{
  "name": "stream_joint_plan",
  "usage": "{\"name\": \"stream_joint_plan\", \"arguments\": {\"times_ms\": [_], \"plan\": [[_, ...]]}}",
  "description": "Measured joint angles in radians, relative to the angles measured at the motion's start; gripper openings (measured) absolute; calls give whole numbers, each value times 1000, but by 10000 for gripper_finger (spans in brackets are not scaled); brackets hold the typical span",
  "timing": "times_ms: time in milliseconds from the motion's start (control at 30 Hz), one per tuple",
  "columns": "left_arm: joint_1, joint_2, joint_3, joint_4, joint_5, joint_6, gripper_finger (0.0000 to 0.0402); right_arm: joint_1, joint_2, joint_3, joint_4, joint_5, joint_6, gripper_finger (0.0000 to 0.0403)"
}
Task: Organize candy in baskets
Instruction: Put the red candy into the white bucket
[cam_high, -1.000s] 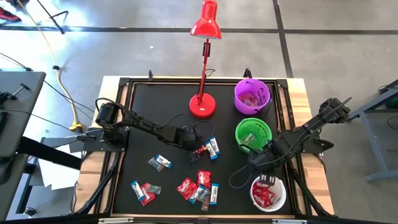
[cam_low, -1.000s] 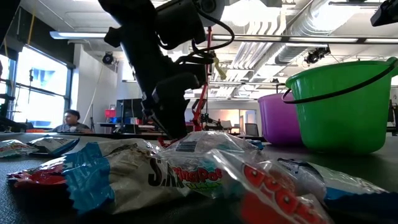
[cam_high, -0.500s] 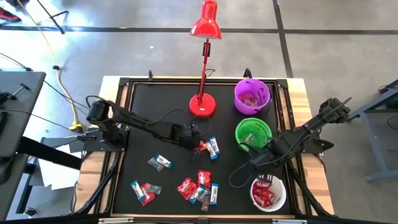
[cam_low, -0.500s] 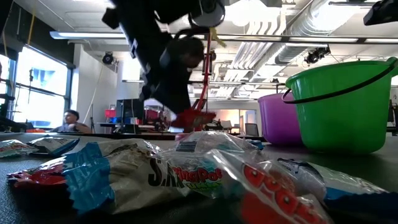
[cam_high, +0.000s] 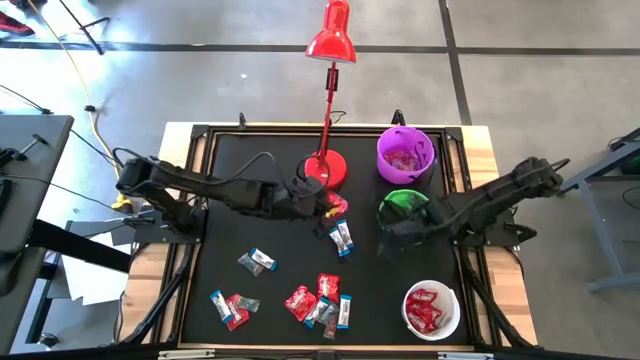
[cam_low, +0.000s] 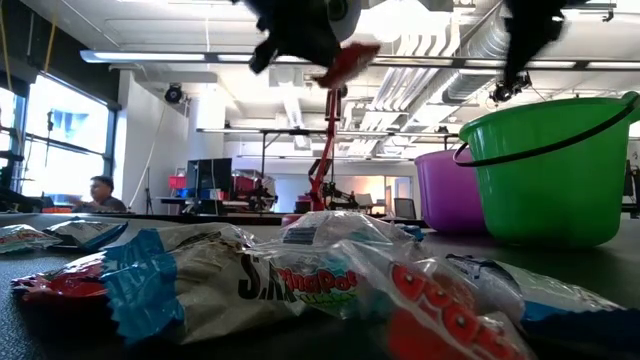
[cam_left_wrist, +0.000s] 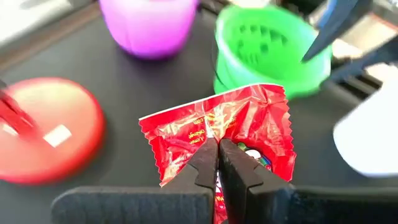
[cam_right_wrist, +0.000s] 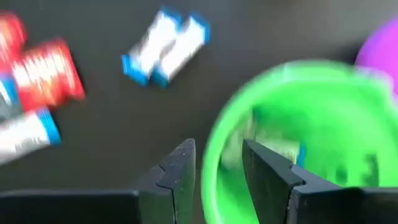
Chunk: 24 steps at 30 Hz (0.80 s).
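Observation:
My left gripper (cam_left_wrist: 217, 146) is shut on a red wrapped candy (cam_high: 336, 206), held high above the black mat between the red lamp base (cam_high: 325, 171) and the green basket (cam_high: 407, 210). My right gripper (cam_right_wrist: 217, 152) hovers open and empty over the green basket's (cam_right_wrist: 292, 130) left rim. The purple basket (cam_high: 405, 153) stands at the far right and the white basket (cam_high: 432, 310), with red candy in it, at the near right. Loose candy lies flat on the mat: a blue-and-white pair (cam_high: 342, 238), another piece (cam_high: 257, 262), and a near cluster (cam_high: 320, 300). My left gripper pinches the red candy's wrapper near the middle of one edge (cam_left_wrist: 208, 134) between its two fingertips. The wrapper fans out past the fingertips. The candy is lifted clear of the mat, seen high up in the low view (cam_low: 345, 62).
The red desk lamp's stem (cam_high: 328, 100) rises from its base just beyond my left gripper. More candy (cam_high: 230, 308) lies near the left front of the mat. A raised black frame (cam_high: 200, 200) borders the mat. Bare mat lies between the candy pair and the white basket.
My left gripper has risen steeply with the red candy, lifting it off the mat and tipping nearer to level. My right gripper has swung from above the white basket toward the far edge and left, turning as it went, and now hangs over the green basket's rim.

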Motion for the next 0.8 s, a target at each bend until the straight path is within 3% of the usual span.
{"name": "stream_joint_plan", "arguments": {"times_ms": [167,367,567,800], "plan": [[0,-41,41,5,-150,40,0,-76,0,121,86,153,-55,126],[-4,-61,62,8,-274,39,0,-88,0,256,269,308,-142,126],[-38,-60,91,10,-397,41,0,-86,-1,284,504,322,-240,126],[-104,-61,119,11,-624,117,0,-86,0,284,508,384,-197,126]]}}
